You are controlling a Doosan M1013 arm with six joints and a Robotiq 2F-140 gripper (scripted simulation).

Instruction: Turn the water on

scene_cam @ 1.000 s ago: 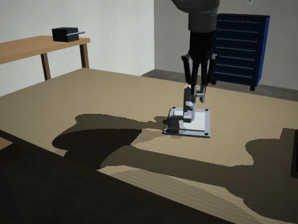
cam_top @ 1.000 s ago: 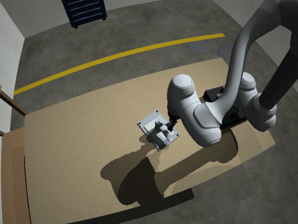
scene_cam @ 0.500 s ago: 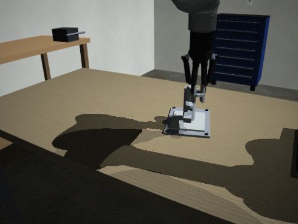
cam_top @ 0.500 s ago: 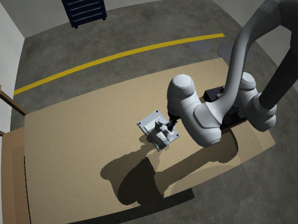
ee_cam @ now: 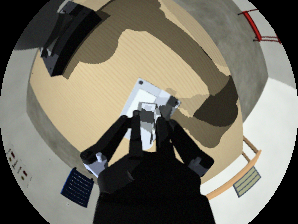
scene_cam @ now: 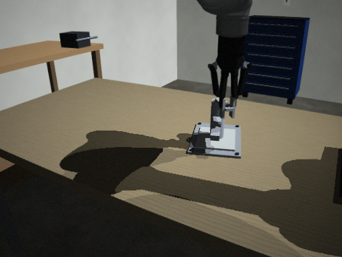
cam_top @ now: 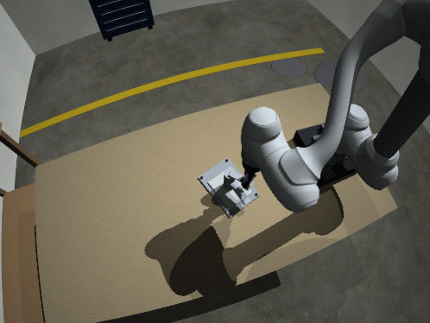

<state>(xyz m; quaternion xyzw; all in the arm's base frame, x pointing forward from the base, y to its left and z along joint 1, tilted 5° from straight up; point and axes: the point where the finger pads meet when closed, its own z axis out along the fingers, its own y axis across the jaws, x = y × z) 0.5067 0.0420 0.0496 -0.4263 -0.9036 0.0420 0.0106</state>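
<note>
A grey tap (scene_cam: pixel 217 125) stands on a square metal base plate (scene_cam: pixel 220 140) in the middle of the wooden table. It also shows in the top view (cam_top: pixel 230 190) and in the wrist view (ee_cam: pixel 154 112). Its lever (scene_cam: pixel 229 107) sticks out sideways from the top of the upright body. My gripper (scene_cam: pixel 227 97) hangs straight down over the tap and is shut on the lever. In the wrist view the two black fingers close in on the top of the tap. In the top view the arm's wrist hides most of the gripper (cam_top: pixel 247 181).
A blue drawer cabinet (scene_cam: pixel 275 56) stands on the floor behind the table. A side table (scene_cam: pixel 48 51) with a black box (scene_cam: pixel 75 38) is at the far left. The arm's dark base (cam_top: pixel 325 155) sits at the table's right edge. A yellow line (cam_top: pixel 173 79) crosses the floor.
</note>
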